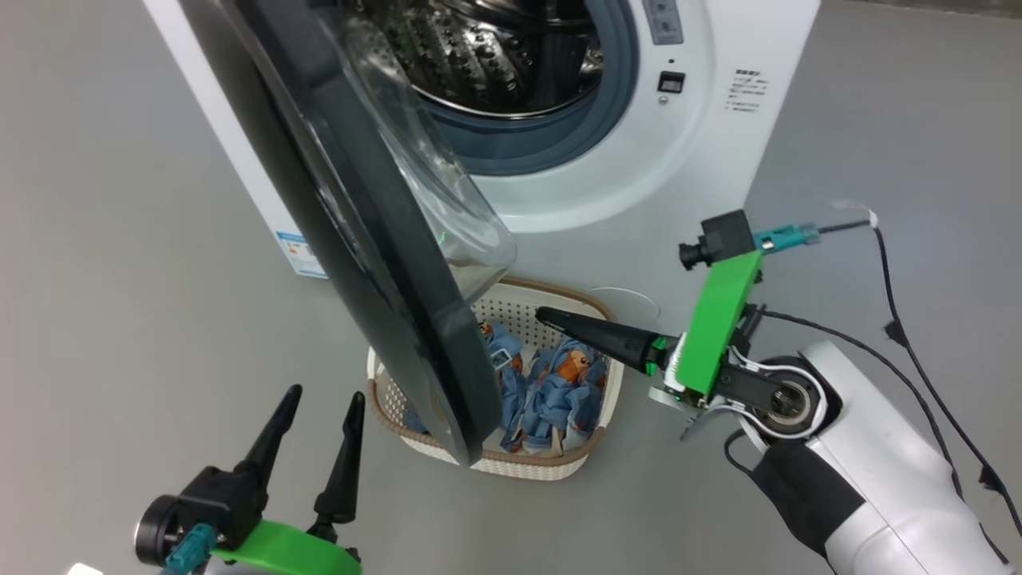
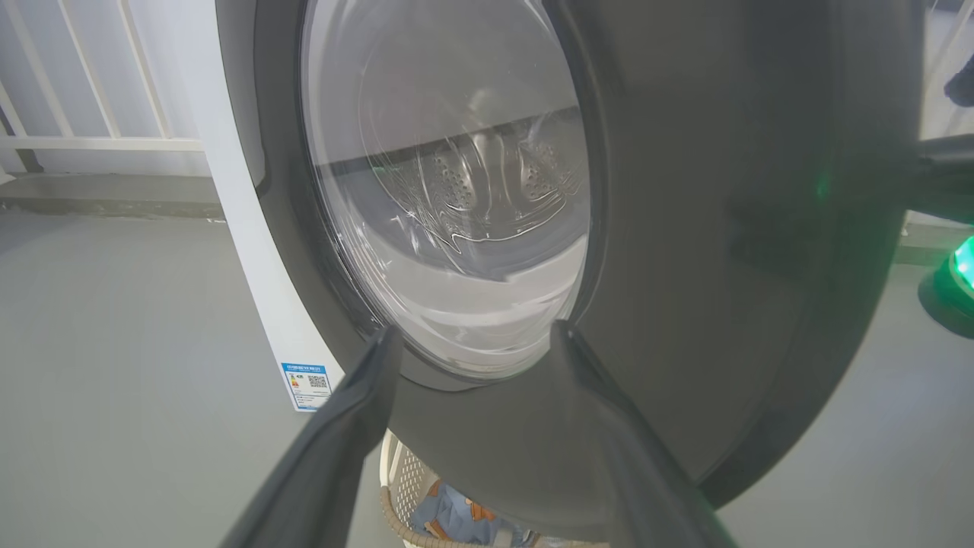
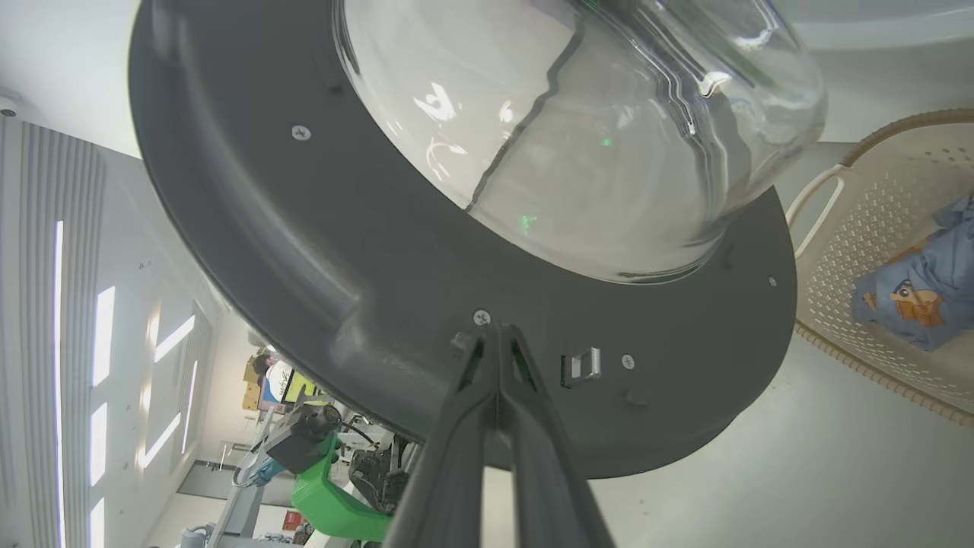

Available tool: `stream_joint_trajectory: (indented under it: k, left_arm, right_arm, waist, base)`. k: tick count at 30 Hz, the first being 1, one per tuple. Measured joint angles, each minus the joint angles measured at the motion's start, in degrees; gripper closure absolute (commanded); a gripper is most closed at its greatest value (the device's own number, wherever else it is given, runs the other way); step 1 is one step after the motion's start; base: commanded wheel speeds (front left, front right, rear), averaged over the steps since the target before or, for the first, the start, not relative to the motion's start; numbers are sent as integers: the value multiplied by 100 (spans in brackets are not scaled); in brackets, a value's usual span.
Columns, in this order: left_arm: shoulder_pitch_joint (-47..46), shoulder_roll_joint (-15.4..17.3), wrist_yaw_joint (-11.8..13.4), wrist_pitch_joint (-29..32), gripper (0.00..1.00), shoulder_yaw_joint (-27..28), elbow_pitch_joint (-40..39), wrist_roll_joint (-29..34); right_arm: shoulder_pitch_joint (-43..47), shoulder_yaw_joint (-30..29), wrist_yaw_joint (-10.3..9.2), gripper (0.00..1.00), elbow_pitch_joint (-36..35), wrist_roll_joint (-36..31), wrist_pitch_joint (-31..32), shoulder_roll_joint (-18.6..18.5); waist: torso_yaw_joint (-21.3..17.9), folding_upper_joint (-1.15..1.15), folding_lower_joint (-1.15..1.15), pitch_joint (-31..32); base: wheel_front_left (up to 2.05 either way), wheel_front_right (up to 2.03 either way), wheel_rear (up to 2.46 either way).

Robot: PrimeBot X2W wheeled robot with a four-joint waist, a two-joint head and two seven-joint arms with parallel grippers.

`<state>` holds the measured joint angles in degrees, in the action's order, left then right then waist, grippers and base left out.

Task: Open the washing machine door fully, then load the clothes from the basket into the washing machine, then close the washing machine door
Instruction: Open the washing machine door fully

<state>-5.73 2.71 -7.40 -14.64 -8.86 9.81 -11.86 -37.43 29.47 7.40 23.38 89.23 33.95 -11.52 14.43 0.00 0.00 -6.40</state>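
The washing machine (image 1: 703, 160) stands with its steel drum (image 1: 495, 56) exposed. Its black door (image 1: 383, 263) hangs partly open, edge toward me, the glass bowl (image 1: 447, 200) bulging rightward. Below it sits the cream basket (image 1: 519, 467) holding the blue printed clothes (image 1: 559, 383). My right gripper (image 1: 545, 315) is shut and empty, pointing left over the basket. In the right wrist view its tips (image 3: 494, 331) sit right at the door's inner face (image 3: 304, 251), beside a screw and the latch (image 3: 582, 364). My left gripper (image 1: 323, 399) is open, facing the door's outer face (image 2: 723, 228).
Grey floor surrounds the machine. A blue label (image 1: 303, 255) marks the machine's left side near the floor. Black cables (image 1: 902, 319) trail from my right wrist. A white railing (image 2: 91, 141) runs behind the machine. The door overhangs the basket's left half.
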Motion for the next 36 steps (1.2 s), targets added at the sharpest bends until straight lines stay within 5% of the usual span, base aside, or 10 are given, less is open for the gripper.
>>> stream_joint_trajectory:
  k: [2,3,13,36]
  left_arm:
    - [7,37,0,0,0,24,9,-1]
    - [9,47,0,0,0,40,13,-2]
    - [239,199,0,0,0,230,10,-48]
    - [586,241,0,0,0,658,-87,-54]
  right_arm:
    - [107,-18,0,1,-45,-38,-85,-66]
    - [154,-23,0,0,-57,-38,-115,-93]
    - [742,-43,0,0,-388,-99,-619,-474]
    - [1767,240,0,0,-375,-547,-2943,-1530]
  waist:
    - [-75,0,0,34]
    - [-115,0,0,51]
    - [-560,0,0,189]
    - [-1302,0,0,432]
  base:
    - [0,0,0]
    - [0,0,0]
    - [0,0,0]
    - [0,0,0]
